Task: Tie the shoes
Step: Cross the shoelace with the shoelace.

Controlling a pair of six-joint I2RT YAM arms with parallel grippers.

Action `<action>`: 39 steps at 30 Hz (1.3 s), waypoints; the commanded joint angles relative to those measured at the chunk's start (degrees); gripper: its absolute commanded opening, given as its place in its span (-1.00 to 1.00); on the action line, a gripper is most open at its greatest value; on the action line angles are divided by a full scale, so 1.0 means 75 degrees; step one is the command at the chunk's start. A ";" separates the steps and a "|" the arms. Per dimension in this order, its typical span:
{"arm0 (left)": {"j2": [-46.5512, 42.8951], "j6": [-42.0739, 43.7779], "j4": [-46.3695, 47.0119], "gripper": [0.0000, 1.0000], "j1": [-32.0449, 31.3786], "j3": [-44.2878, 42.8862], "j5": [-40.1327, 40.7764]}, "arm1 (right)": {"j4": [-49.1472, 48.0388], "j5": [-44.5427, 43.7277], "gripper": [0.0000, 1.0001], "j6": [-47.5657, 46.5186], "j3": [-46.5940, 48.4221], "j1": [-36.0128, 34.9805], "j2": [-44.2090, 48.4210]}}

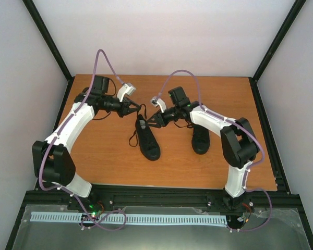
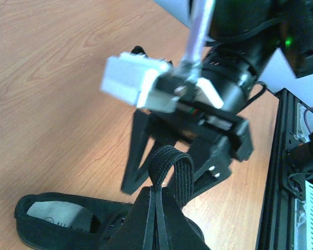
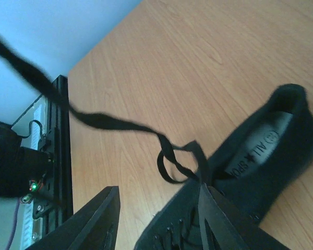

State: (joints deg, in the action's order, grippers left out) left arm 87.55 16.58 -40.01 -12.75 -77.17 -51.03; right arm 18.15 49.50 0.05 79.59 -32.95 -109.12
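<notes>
— Clamping on anything, that left gripper (image 2: 157,200)?
— Yes. Its fingers (image 2: 143,224) are pressed together on a lace (image 2: 170,164). The left wrist view shows a short bend of the black lace standing up out of the closed tips.
— And the right gripper (image 3: 157,190)?
— Its two fingers (image 3: 91,226) stand apart, pinching nothing. In its own view the laced front of the middle shoe (image 3: 300,161) lies low between them, and one finger crosses in front of the shoe's upper.
— Anything in that shoe?
— Its opening shows a pale insole (image 3: 258,151) with printed lettering.
— Where does it lie?
— On the wooden table (image 1: 104,156). From above, its far end sits between the two gripper tips and the rest runs toward the arm bases. The second shoe (image 1: 200,139) lies to the right, partly under the right arm, well apart from the left gripper.
— What do the wrist cameras add?
— The right one shows a strand of lace running from the shoe to the picture's top left corner, with a small loop (image 3: 175,161) beside the tongue. The left one shows the right gripper head-on just beyond the held bend, a white block (image 2: 128,80) on top of it. Only the overhead view shows both shoes.
</notes>
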 commanded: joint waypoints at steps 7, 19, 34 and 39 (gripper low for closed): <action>0.0415 -0.0823 0.0568 -0.98 0.0001 -0.0223 0.1051 | -0.0901 -0.0324 -0.05 -0.0035 -0.1251 0.0757 0.1569; 0.0274 -0.0380 0.0101 -0.98 0.0001 -0.0075 0.1679 | -0.1427 -0.2078 0.29 -0.0548 -0.0311 -0.0117 0.1401; 0.0029 0.0118 -0.0155 -0.98 0.0004 0.0160 0.1390 | -0.1456 -0.2552 -0.79 -0.0154 0.0776 -0.0388 0.0106; 0.0166 0.0643 -0.0463 -0.47 0.0002 0.0350 0.1602 | -0.1523 -0.2511 -0.94 0.0129 0.0746 -0.0388 0.0050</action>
State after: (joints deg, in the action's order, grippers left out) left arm 89.69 17.23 -40.73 -12.75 -75.68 -39.29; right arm 8.80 31.20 -0.69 84.40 -35.51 -108.31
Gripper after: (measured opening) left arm 0.061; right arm 0.032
